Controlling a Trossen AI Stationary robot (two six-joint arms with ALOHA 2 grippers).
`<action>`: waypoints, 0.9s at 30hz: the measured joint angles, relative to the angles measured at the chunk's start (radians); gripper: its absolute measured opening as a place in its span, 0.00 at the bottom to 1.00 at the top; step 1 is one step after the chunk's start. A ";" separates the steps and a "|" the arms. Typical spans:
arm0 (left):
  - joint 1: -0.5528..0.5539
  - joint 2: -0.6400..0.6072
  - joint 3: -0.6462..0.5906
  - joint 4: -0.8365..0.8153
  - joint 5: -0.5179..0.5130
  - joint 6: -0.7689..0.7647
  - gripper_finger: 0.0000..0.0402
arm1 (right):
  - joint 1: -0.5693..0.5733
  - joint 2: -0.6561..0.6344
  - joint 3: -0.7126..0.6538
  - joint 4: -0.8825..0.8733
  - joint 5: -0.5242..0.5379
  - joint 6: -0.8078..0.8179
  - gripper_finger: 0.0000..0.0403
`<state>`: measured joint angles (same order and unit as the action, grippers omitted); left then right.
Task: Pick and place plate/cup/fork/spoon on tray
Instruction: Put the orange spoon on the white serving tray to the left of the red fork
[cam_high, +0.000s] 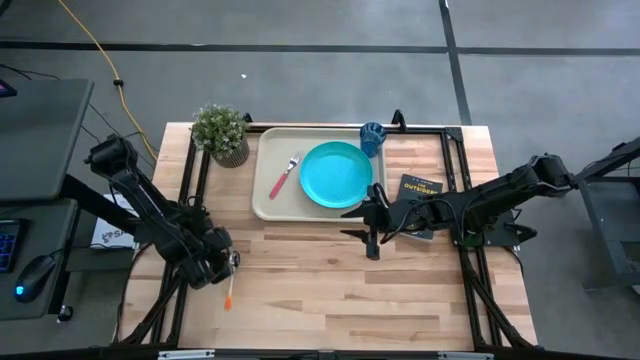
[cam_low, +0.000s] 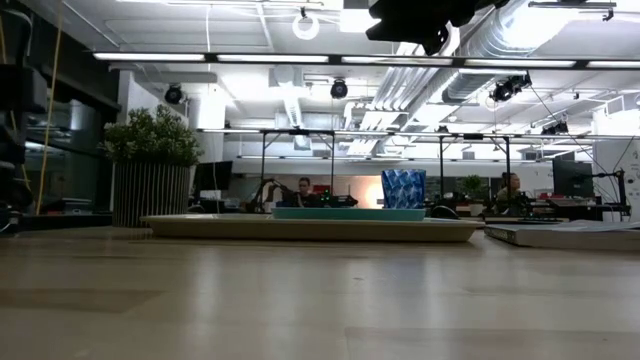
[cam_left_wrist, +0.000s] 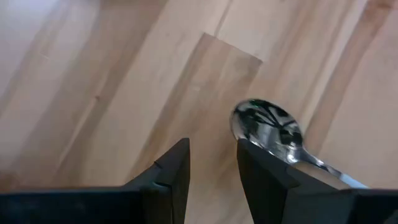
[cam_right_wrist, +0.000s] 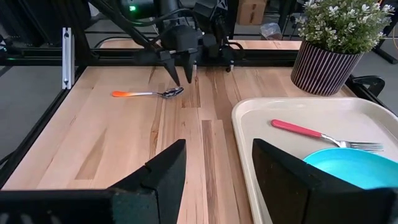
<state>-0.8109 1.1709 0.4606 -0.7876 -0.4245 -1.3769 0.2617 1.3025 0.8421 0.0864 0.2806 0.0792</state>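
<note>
Orange-handled spoon (cam_right_wrist: 147, 94) lies flat on the desk (cam_high: 330, 290), bowl just beside the left pincer (cam_right_wrist: 182, 78), whose tips hang parted and empty above it. Risk: one tip lands on the bowl and skids it. Right pincer (cam_high: 372, 240) waits parted, empty, by the tray's near right corner; plate (cam_high: 336, 174) and fork (cam_high: 285, 176) on tray, cup (cam_high: 373, 136) at its far edge, potted plant (cam_high: 221, 132) beyond.

Spoon (cam_left_wrist: 273, 127) handle pointing away from left fingers (cam_left_wrist: 264, 177).

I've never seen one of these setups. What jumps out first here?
A bright turquoise plate sits on a cream tray beside a pink-handled fork. The left gripper hovers open over an orange-handled spoon on the bare wood.
</note>
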 joint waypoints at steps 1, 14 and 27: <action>0.000 -0.005 -0.001 0.005 0.007 0.001 0.29 | 0.000 0.000 0.000 0.000 0.000 0.000 0.44; 0.020 -0.140 -0.016 0.037 0.016 0.046 0.29 | 0.000 0.000 0.000 0.000 0.000 0.003 0.44; 0.112 -0.148 -0.190 0.351 0.093 0.116 0.29 | 0.000 0.000 0.000 -0.008 -0.002 0.003 0.44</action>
<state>-0.6992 1.0225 0.2707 -0.4362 -0.3317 -1.2604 0.2619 1.3024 0.8421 0.0780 0.2790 0.0822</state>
